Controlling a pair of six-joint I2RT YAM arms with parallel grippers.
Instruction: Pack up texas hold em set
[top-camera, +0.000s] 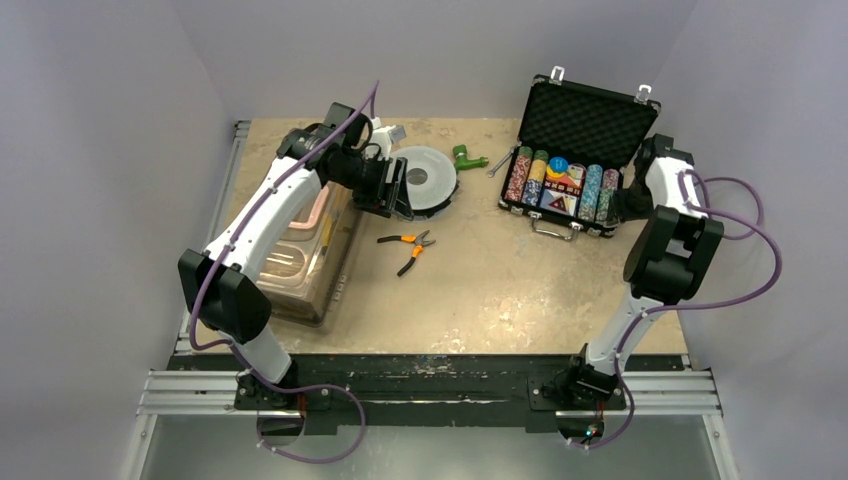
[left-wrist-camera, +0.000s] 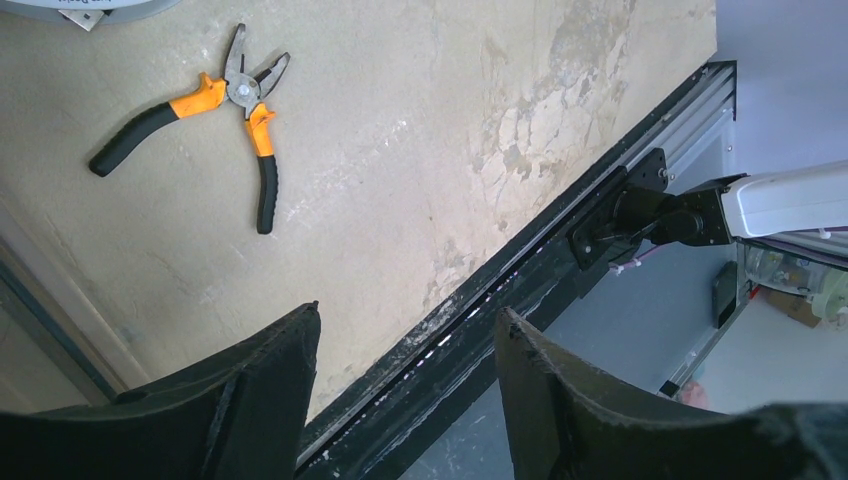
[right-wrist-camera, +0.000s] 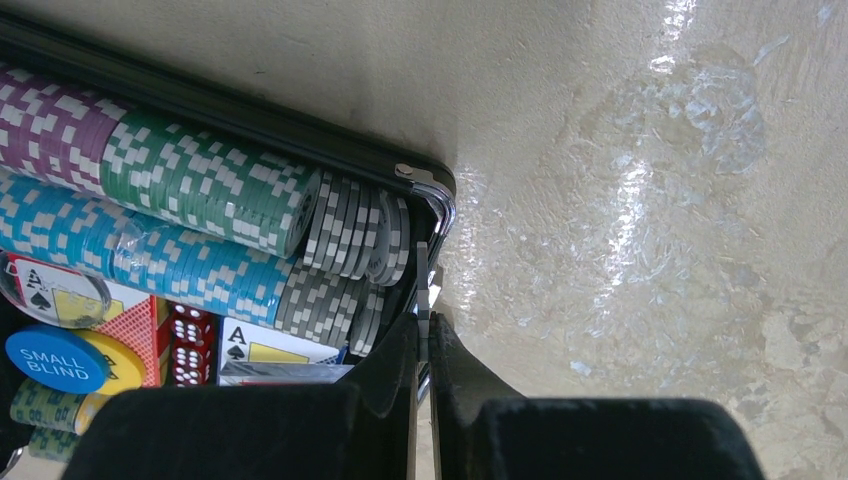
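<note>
The black briefcase (top-camera: 572, 170) lies open at the far right, its foam-lined lid (top-camera: 585, 120) standing up. Inside are rows of multicoloured chips (top-camera: 560, 185), which also show in the right wrist view (right-wrist-camera: 200, 185), along with card decks (right-wrist-camera: 265, 345), red dice (right-wrist-camera: 187, 345) and a blue "small blind" button (right-wrist-camera: 55, 358). My right gripper (right-wrist-camera: 423, 325) is shut on a grey chip; in the top view it sits at the case's right end (top-camera: 628, 200). My left gripper (left-wrist-camera: 408, 320) is open and empty, held above the table beside the grey spool (top-camera: 398, 192).
A round grey disc spool (top-camera: 428, 178) lies at the far middle. A clear plastic bin (top-camera: 305, 250) stands at the left under my left arm. Orange-handled pliers (top-camera: 408, 245) (left-wrist-camera: 215, 110) lie mid-table. A green tool (top-camera: 466, 157) lies behind. The black front rail (left-wrist-camera: 520, 270) marks the near edge.
</note>
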